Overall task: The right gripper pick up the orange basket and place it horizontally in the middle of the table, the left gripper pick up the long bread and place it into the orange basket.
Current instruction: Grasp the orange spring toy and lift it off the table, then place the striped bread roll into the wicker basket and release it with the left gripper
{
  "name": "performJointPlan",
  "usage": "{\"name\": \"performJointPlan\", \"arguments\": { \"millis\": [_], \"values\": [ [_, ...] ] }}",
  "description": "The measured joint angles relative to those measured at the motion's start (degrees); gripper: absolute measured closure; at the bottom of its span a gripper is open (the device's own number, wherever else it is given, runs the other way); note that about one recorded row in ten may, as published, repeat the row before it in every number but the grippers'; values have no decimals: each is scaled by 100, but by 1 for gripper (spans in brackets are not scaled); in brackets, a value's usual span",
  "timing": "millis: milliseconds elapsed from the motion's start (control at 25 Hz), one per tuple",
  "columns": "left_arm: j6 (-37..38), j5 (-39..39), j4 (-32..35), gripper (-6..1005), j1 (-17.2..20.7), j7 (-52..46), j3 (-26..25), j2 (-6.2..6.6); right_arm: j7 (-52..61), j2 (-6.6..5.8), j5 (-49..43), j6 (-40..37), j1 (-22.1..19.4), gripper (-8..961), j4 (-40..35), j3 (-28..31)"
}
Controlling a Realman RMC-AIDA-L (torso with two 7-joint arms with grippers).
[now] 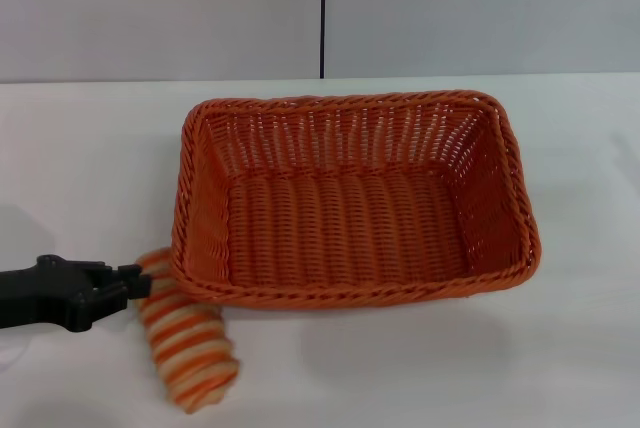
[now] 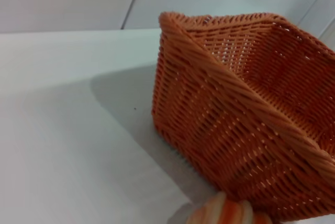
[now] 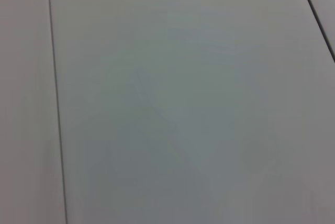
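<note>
The orange basket (image 1: 355, 198) already sits lengthwise mid-table (image 1: 90, 158), empty. At its seven o'clock corner, the left gripper (image 1: 135, 283) is closing its fingers on the long bread (image 1: 187, 348); lifting and dropping remain. The right gripper is unseen.

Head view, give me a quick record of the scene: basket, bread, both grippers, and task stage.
orange basket: lengthwise across the middle of the table, empty
long bread: on the table at the basket's front-left corner, outside it
left gripper: at the bread's far end, grip unclear
right gripper: out of sight
stage: basket placed, bread not yet in
</note>
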Motion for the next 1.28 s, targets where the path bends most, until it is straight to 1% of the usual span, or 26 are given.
{"name": "performJointPlan", "arguments": {
  "millis": [160, 240, 280, 320, 520, 600, 640, 760, 840, 960, 1080, 1200, 1240, 1280],
  "values": [
    [22, 0, 82, 766, 14, -14, -22, 0, 0, 0, 2, 1, 1, 235, 0, 29],
    [53, 0, 450, 783, 86, -134, -43, 13, 0, 0, 1, 4, 0, 235, 0, 61],
    [53, 0, 450, 793, 86, -134, -43, 13, 0, 0, -1, 6, -2, 235, 0, 73],
    [93, 0, 647, 803, 115, -171, -96, 34, 0, 0, -2, 7, -4, 235, 1, 73],
    [112, 0, 939, 874, 171, -227, -248, 61, 0, 0, -6, 9, -15, 235, 0, 71],
    [107, 0, 1145, 891, 208, -229, -414, 61, 0, 0, -7, 11, -16, 235, 0, 70],
    [107, 0, 1145, 899, 208, -229, -414, 61, 0, 0, -8, 11, -16, 235, 1, 70],
    [235, -15, 1538, 921, 219, -231, -959, 61, 1, 0, -9, 11, -16, 235, 6, 69],
    [416, -45, 1782, 934, 156, -233, -1344, 62, 1, 0, -9, 11, -17, 235, 7, 70],
    [601, -52, 1970, 948, 77, -274, -1545, 56, 1, 0, -9, 11, -6, 235, 9, 69],
    [823, -82, 2240, 959, -54, -393, -1678, 28, 1, 3, -14, 11, 15, 235, 10, 69],
    [968, -211, 2407, 971, -127, -500, -1697, 16, 4, 8, -21, 13, 28, 235, 10, 52],
    [1146, -520, 2518, 974, -186, -633, -1701, 14, 5, 9, -21, 14, 31, 235, 9, 42],
    [1201, -636, 2540, 978, -197, -680, -1701, 13, 7, 10, -22, 16, 31, 235, 10, 38]
  ]
}}
